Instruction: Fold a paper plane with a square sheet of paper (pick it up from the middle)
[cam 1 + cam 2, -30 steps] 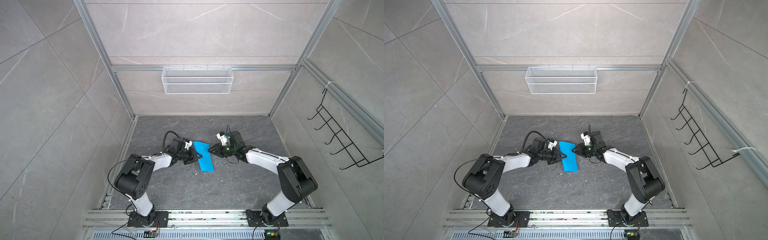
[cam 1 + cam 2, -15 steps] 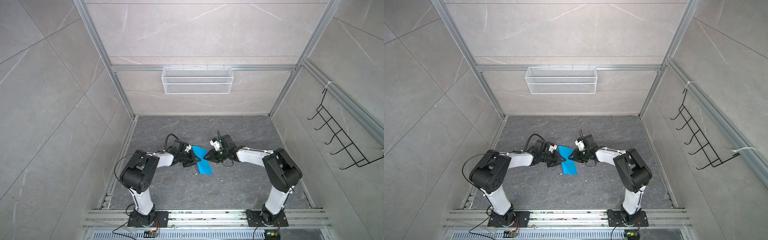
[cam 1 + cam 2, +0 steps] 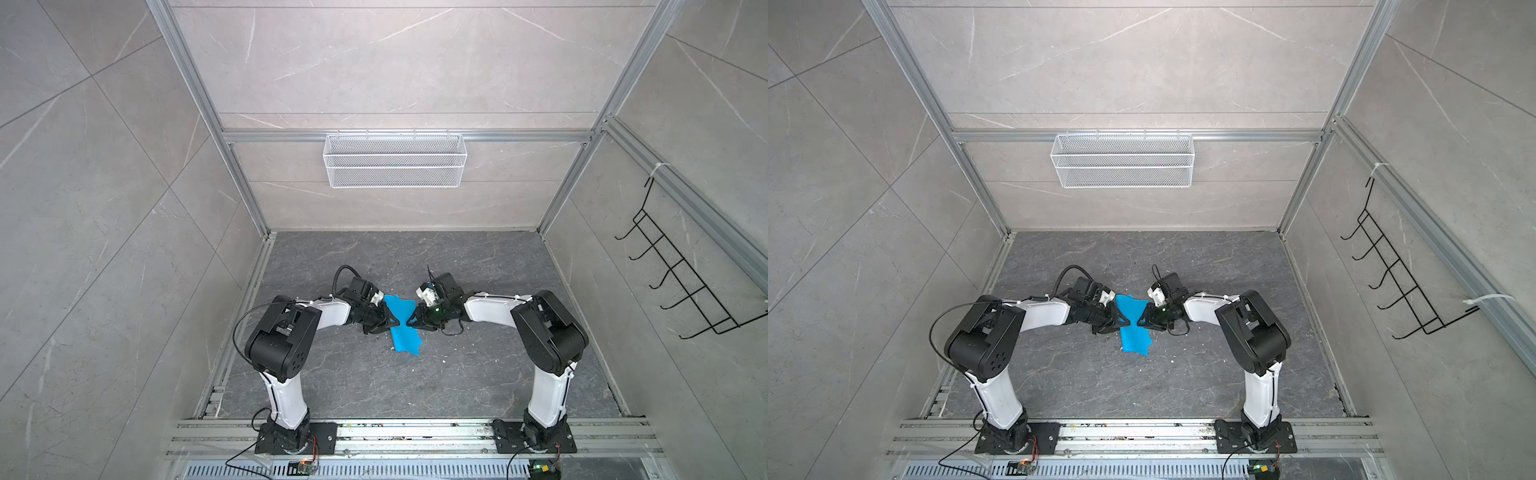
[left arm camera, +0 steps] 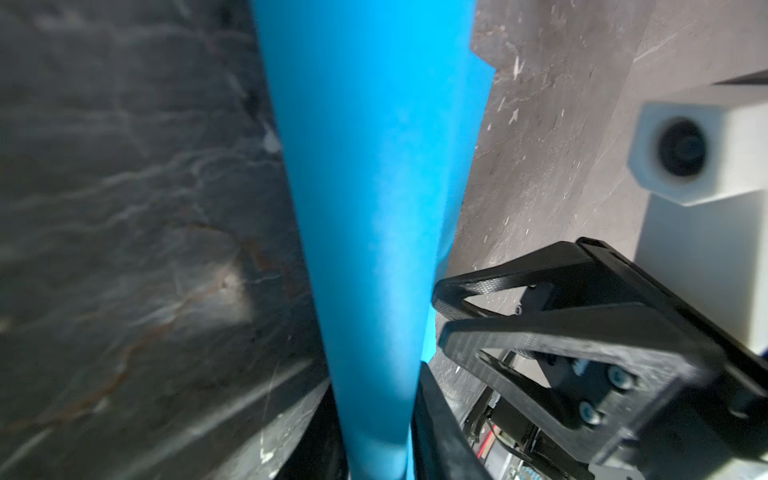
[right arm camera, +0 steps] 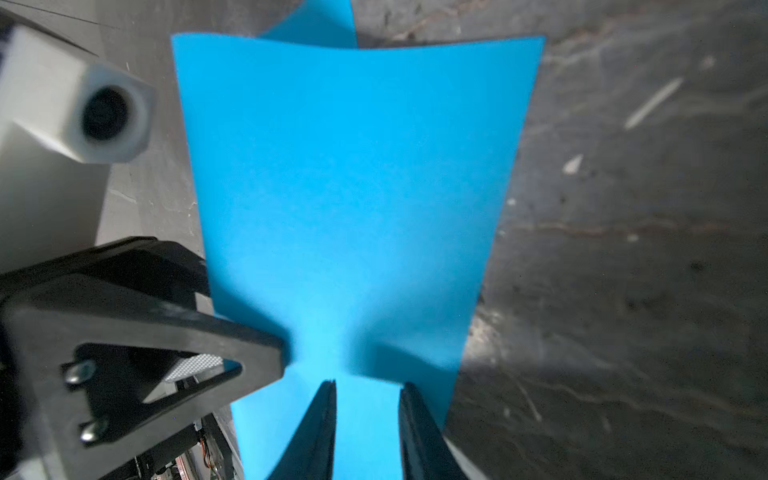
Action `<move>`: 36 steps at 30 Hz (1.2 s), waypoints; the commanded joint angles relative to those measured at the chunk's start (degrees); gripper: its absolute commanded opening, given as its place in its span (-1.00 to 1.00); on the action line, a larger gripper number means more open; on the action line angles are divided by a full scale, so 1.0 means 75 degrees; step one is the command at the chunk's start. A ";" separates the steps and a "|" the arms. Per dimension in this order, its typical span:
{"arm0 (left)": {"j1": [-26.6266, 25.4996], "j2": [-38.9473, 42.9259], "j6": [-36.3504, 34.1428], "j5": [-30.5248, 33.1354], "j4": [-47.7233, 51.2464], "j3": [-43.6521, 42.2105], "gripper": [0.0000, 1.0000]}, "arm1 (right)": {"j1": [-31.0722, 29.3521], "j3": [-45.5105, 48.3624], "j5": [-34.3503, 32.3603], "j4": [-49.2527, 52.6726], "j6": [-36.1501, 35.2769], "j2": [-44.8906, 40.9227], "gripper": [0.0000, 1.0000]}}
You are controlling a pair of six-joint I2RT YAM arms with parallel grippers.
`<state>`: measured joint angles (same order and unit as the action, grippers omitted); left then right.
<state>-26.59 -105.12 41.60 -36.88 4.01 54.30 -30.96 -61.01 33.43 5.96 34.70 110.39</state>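
The square sheet of paper [image 3: 404, 334] [image 3: 1134, 338] is bright blue and lies bent on the dark floor, pinched in at its middle between my two grippers. The left gripper [image 3: 394, 323] [image 3: 1126, 322] meets it from the left. In the left wrist view a rounded ridge of the sheet [image 4: 374, 166] runs between that gripper's [image 4: 376, 399] fingers and touches both. My right gripper [image 3: 411, 322] [image 3: 1140, 322] faces it from the right. In the right wrist view its fingers stand a little apart [image 5: 365, 382] over the sheet [image 5: 353, 187]. No paper plane shows.
A white wire basket [image 3: 395, 160] hangs on the back wall and a black hook rack [image 3: 681, 286] on the right wall. Metal rails [image 3: 395, 432] with both arm bases run along the front. Small white scraps [image 3: 444, 359] dot the floor near the sheet.
The right gripper has come in against the sheet and its arm's elbow has swung inward. The sheet has been lowered towards the floor. The left jaws have widened slightly.
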 commanded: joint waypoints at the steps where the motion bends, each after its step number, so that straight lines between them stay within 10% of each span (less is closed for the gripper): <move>1: 0.0037 -0.0068 -0.0806 0.0198 0.0848 0.0374 -0.40 | -0.0124 -0.0024 -0.0170 0.0172 0.0027 0.0141 -0.40; 15: 0.0015 0.1559 -0.1022 0.2206 0.2280 0.0494 0.08 | -0.0389 0.0576 -0.0272 -0.0947 0.1407 0.0141 -0.41; 36: -0.1001 0.0333 0.0146 0.2963 0.1781 0.1080 -0.55 | -0.0459 0.0966 -0.0207 -0.1800 0.1799 -0.0133 -0.44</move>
<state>-33.85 -101.84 42.04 -15.73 16.01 60.27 -33.85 -55.00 32.99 -8.47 48.05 110.15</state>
